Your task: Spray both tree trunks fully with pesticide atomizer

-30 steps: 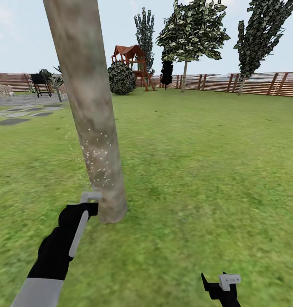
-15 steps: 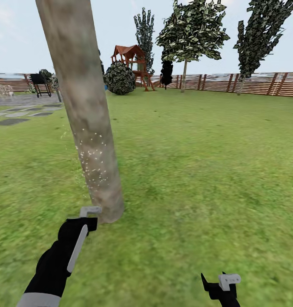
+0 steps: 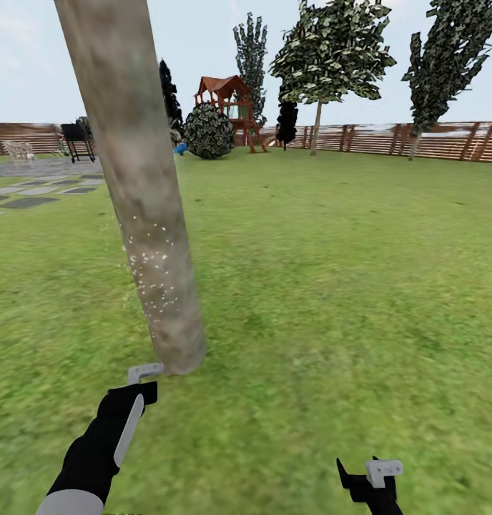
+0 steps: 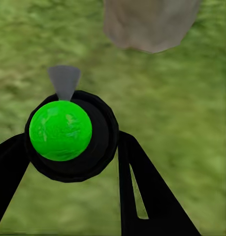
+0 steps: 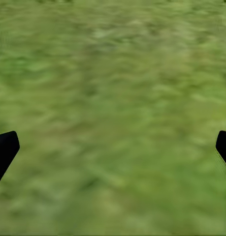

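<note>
No text, label, brand, number or sign can be read in any of the views. The atomizer presents a plain green top and a black body without lettering, the tree trunk carries only pale specks, and the wooden fence bears no board or notice.

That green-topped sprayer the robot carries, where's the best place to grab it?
Around its round black body, below the green cap, one finger on each side, as the left gripper has it. That likely keeps the grey nozzle free, aimed toward the tree trunk.
</note>
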`<state>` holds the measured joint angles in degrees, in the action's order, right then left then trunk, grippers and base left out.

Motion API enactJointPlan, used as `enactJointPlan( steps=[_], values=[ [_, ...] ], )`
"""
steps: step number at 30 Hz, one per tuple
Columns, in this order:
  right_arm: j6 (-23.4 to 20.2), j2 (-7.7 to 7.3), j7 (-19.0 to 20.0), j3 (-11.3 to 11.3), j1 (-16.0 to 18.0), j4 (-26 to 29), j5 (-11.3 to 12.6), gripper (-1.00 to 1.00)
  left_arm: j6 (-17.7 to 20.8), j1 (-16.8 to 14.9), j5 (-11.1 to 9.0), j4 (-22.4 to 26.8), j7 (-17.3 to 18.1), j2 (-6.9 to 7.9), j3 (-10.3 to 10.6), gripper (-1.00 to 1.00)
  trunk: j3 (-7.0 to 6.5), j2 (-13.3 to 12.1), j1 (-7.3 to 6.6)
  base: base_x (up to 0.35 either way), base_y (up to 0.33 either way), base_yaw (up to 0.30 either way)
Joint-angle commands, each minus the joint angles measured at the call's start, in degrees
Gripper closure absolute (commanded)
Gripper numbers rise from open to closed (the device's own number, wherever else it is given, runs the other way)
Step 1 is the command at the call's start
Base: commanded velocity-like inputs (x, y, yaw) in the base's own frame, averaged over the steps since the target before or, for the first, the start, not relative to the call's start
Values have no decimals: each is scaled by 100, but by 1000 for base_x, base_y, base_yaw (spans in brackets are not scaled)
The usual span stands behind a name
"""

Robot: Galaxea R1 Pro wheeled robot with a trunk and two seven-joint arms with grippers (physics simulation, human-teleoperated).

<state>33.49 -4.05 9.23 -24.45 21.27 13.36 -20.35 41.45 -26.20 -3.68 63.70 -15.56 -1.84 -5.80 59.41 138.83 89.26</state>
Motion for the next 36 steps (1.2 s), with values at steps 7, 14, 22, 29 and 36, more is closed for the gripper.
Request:
enactJointPlan(
  steps=[7, 14, 22, 29, 36],
  values=[
    [6, -8, 0, -7, 0, 9, 5, -100, -58, 19, 7, -14, 8, -9, 0, 100, 0, 0, 0, 107, -262, 59],
    [1, -10, 0, -7, 0, 9, 5, -100, -231, 27, 8, -15, 0, -9, 0, 100, 0, 0, 0, 148, -260, 0],
    [0, -2, -2, -7, 0, 0, 5, -100, -234, 28, 16, -15, -12, -9, 9, 100, 0, 0, 0, 61, -263, 9],
    [1, 0, 0, -7, 0, 0, 5, -100, -234, 27, 16, -15, -25, -9, 9, 100, 0, 0, 0, 19, -271, 238],
    [1, 0, 0, -7, 0, 0, 5, -100, -234, 27, 16, -15, -26, -6, 1, 100, 0, 0, 0, 143, -264, 156]
  ],
)
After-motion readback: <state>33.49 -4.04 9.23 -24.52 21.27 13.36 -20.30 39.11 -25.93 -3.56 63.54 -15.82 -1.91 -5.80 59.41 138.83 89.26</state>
